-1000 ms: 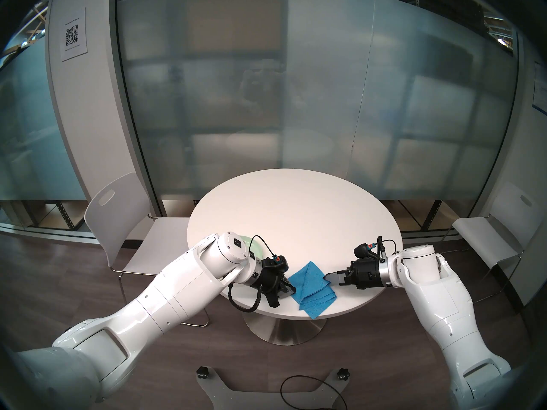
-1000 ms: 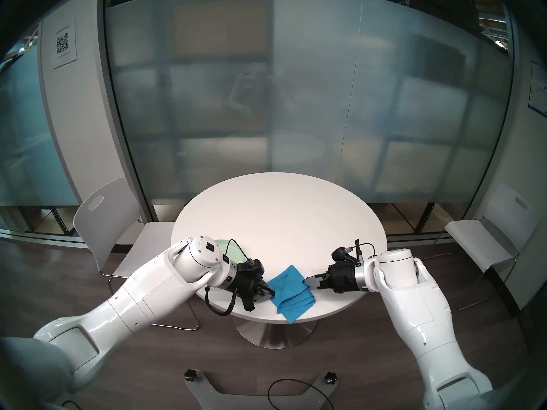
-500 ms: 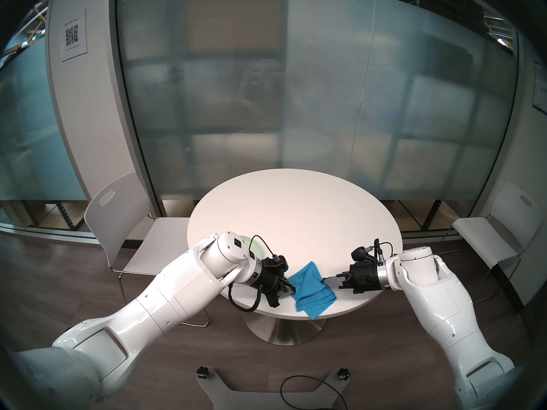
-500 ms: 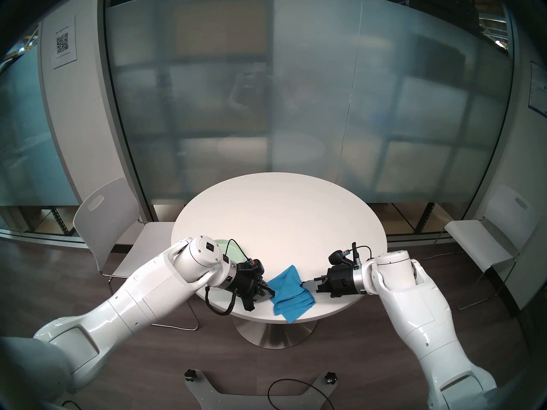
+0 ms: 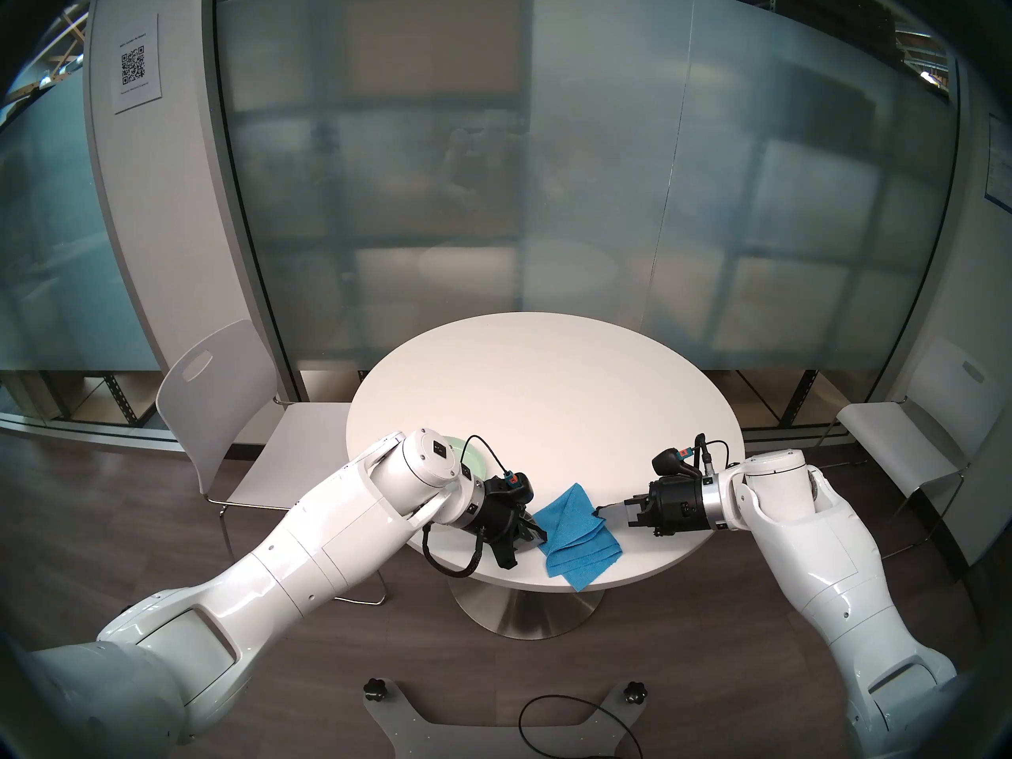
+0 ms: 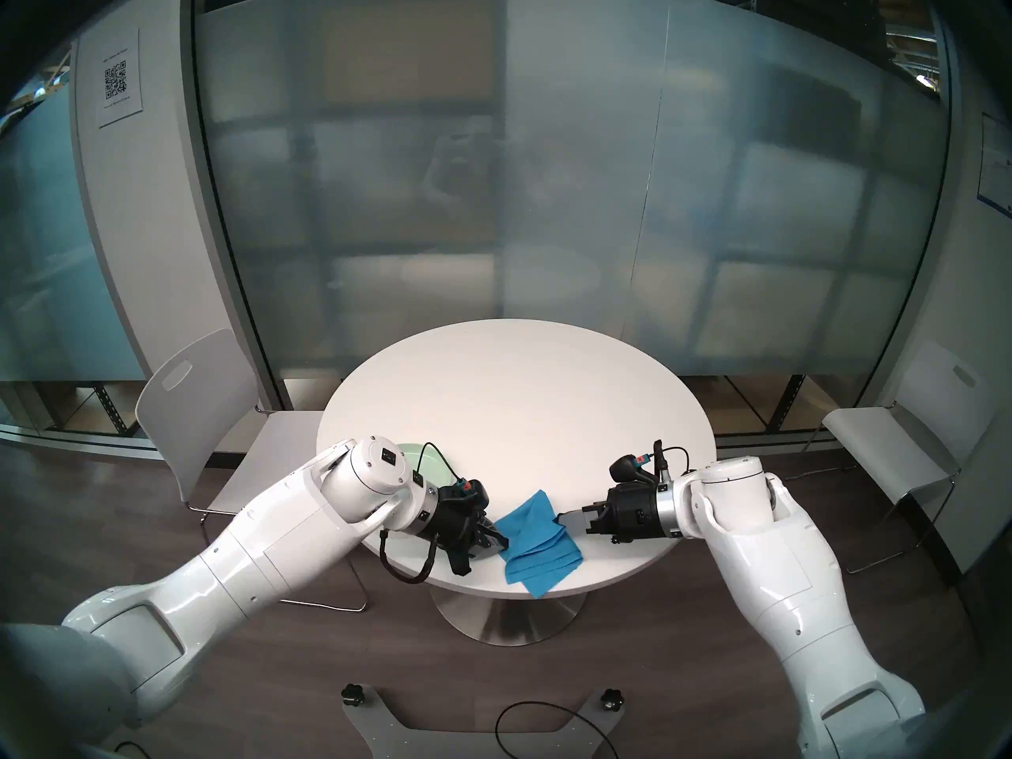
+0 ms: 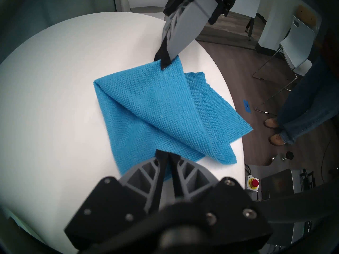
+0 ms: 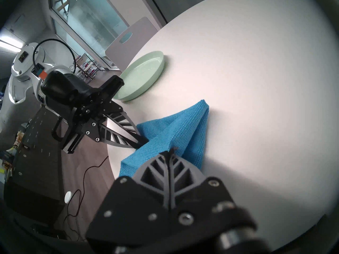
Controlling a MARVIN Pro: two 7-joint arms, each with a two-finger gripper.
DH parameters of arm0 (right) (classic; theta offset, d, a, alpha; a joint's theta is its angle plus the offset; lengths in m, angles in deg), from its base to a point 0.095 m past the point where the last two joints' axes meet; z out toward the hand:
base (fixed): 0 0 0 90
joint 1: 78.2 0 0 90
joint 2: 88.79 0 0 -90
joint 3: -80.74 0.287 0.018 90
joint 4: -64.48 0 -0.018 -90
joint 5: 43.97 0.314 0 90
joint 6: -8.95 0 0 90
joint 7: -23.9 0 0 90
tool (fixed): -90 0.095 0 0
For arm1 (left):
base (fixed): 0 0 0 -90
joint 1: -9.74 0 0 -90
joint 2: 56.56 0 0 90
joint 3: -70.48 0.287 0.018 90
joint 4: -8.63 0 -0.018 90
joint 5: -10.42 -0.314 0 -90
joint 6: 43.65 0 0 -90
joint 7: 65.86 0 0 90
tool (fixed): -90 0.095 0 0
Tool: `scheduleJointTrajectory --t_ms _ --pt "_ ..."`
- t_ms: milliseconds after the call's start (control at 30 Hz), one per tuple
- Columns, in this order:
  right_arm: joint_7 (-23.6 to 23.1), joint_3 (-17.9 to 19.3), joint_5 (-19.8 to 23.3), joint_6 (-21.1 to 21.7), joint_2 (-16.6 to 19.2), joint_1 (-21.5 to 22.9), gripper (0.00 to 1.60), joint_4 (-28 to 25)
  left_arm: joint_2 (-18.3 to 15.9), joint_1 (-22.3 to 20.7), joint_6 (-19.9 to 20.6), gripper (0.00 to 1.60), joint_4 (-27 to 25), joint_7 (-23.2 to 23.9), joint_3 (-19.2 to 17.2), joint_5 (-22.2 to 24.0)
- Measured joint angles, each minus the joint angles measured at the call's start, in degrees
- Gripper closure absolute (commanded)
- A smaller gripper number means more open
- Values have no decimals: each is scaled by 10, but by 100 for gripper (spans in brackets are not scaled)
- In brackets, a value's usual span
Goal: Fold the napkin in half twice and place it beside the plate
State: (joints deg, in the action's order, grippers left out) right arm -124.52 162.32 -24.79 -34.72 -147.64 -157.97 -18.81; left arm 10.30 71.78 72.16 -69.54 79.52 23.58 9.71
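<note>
Our right gripper (image 8: 169,152) is pinched fully together on a corner of the bright blue napkin (image 7: 161,108). A second ago its jaws stood apart just beside that corner; now they have come together on the fabric and the corner is lifted a little off the table (image 5: 547,391), so the cloth rises in a tent-like ridge toward the fingertips. Our left gripper (image 7: 167,153) is where it was, its jaws nearly closed and clamped on the opposite side of the napkin, low against the tabletop. Neither arm has shifted noticeably otherwise.

The napkin lies between the two grippers at the near edge of the round white table, folded over once into an uneven layered shape. One corner hangs slightly past the table's front rim, and its near side is where it was a second ago.

The pale mint-green plate (image 8: 145,77) sits on the table to our left, behind the left wrist, close to the table's left edge. It is near the napkin but not touching it; a strip of bare tabletop separates them.

Beyond the napkin, the far half of the table is open white surface. A white chair (image 5: 219,407) stands at the table's left side and another chair (image 5: 925,445) stands off to the right. In the left wrist view, a person's legs in jeans (image 7: 300,108) stand on the floor past the table's edge.
</note>
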Motion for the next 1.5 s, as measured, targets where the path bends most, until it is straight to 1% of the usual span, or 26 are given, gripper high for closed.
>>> scheduleJointTrajectory --t_ms 233,433,600,733,1033,1067,1167,1200,1267,1300,1367,1500 --pt "-4 -18 2 -4 1 17 160 7 0 0 0 102 0 0 0 0" --pt "-8 -28 2 -7 12 33 160 19 1 -1 0 103 2 0 0 0" --pt "-10 -46 2 -10 14 50 160 32 3 -3 0 103 5 0 0 0" --pt "-13 -66 4 -13 6 68 160 45 5 -4 0 103 8 -1 0 0" --pt "-19 -91 9 -20 -7 89 160 63 7 -6 0 103 13 -1 -1 1" --pt "-19 -92 9 -20 -8 90 155 65 8 -6 -1 103 14 -1 -1 1" --pt "-21 -98 11 -24 -14 97 153 73 8 -7 -1 103 15 -1 -1 1" --pt "-22 -99 11 -25 -15 99 149 75 8 -7 -1 103 16 -1 -1 1" --pt "-24 -102 12 -28 -20 104 147 83 9 -8 -1 103 16 -1 -1 1" --pt "-24 -103 12 -30 -23 107 144 88 9 -8 -1 103 17 -1 -1 1" --pt "-25 -106 12 -33 -29 113 124 98 9 -8 -2 103 18 -1 0 1" --pt "-28 -111 12 -40 -40 124 117 115 9 -8 -3 103 18 0 0 1"
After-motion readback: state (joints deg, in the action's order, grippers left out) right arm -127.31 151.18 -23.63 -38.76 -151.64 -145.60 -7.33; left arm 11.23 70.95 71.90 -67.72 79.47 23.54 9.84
